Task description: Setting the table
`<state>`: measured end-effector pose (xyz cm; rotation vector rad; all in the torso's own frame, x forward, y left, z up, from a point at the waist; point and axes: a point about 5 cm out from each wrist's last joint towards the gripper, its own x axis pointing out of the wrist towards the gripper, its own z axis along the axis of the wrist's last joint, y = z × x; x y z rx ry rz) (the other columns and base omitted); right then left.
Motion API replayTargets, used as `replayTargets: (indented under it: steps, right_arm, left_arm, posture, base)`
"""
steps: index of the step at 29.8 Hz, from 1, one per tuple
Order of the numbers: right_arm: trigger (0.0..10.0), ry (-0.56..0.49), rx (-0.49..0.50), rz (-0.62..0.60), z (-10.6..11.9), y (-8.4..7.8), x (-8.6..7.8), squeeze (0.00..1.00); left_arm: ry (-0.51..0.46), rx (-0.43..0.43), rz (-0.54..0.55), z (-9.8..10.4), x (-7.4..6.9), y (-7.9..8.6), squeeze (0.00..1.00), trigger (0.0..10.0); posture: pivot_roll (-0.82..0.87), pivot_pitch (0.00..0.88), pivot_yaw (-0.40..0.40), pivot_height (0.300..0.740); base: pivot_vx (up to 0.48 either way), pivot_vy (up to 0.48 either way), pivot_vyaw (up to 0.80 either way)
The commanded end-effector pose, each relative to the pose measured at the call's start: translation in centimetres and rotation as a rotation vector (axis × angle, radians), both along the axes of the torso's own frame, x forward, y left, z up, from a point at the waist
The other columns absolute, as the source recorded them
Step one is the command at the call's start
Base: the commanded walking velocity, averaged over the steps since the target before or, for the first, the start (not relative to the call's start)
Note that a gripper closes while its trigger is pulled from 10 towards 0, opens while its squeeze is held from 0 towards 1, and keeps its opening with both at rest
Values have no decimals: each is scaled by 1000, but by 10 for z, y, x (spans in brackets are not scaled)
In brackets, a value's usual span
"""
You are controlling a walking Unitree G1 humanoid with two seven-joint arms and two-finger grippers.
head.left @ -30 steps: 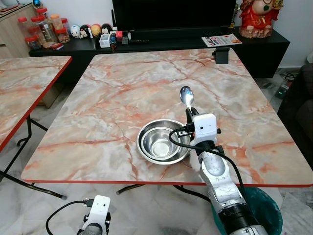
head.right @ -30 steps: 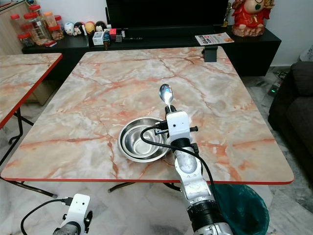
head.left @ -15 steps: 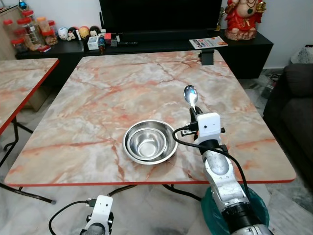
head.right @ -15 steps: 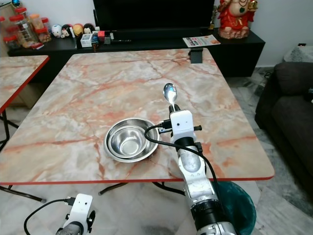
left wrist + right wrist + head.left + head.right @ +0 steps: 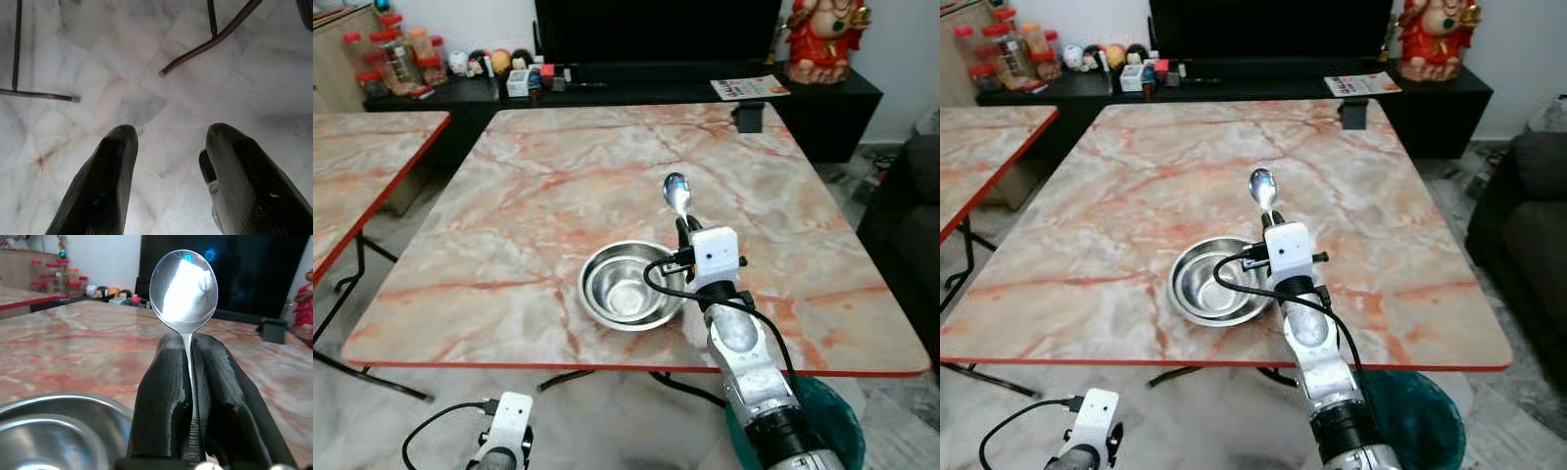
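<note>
Right pincer (image 5: 188, 382) hiding spoon (image 5: 184, 290) handle, beside bowl (image 5: 628, 285)

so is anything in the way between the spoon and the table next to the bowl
Nothing visible. The right gripper holds the spoon upright beside the steel bowl, and the marble table around the bowl is bare.

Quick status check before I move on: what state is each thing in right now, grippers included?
Spoon: clamped by its handle, bowl end sticking up past the fingertips.
Right gripper: shut on the spoon, held over the table beside the steel bowl.
Steel bowl: upright on the table, with a smaller steel bowl inside.
Table: bare marble top around the bowl.
Left gripper: open, hanging idle over the floor.
</note>
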<state>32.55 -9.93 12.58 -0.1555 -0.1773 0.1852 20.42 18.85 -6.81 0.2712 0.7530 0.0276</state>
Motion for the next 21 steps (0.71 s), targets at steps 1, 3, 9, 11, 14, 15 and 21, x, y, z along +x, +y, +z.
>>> replayTargets:
  steps: [1, 3, 9, 11, 14, 15, 21]
  right_arm:
    - [10000, 5, -8, -1, -1, -3, 0, 0]
    - [10000, 5, -9, 1, -1, -3, 0, 0]
    - [10000, -2, -8, -3, 2, -4, 2, 0]
    - [10000, 0, -8, -8, 2, -5, 2, 0]
    - [10000, 1, -8, -10, 1, -6, 2, 0]
    - [10000, 2, -7, -10, 1, -6, 1, 0]
    - [10000, 26, -7, -12, -7, -5, -2, 0]
  left_arm:
    - [24, 0, -10, -4, -5, -3, 0, 10000]
    - [23, 0, -11, -3, -5, -3, 0, 10000]
    - [16, -8, 11, -2, -3, -3, 0, 10000]
    - [17, -8, 13, -3, -3, -3, 0, 10000]
    - [22, -11, 13, -4, -4, -4, 0, 10000]
    - [23, -11, 17, -4, -5, -4, 0, 10000]
    - [38, -5, 24, -6, -10, 0, 0, 10000]
  posture:
    - [-14, 0, 41, 740]
    - [-15, 0, 38, 740]
    - [-18, 0, 32, 740]
    - [-18, 0, 32, 740]
    - [-22, 0, 34, 740]
    - [-23, 0, 34, 740]
    - [-26, 0, 34, 740]
  base:
    - [0, -450, 0]
    - [0, -412, 0]
    - [0, 0, 0]
    - [0, 0, 0]
    - [0, 0, 0]
    - [0, 0, 0]
    - [0, 0, 0]
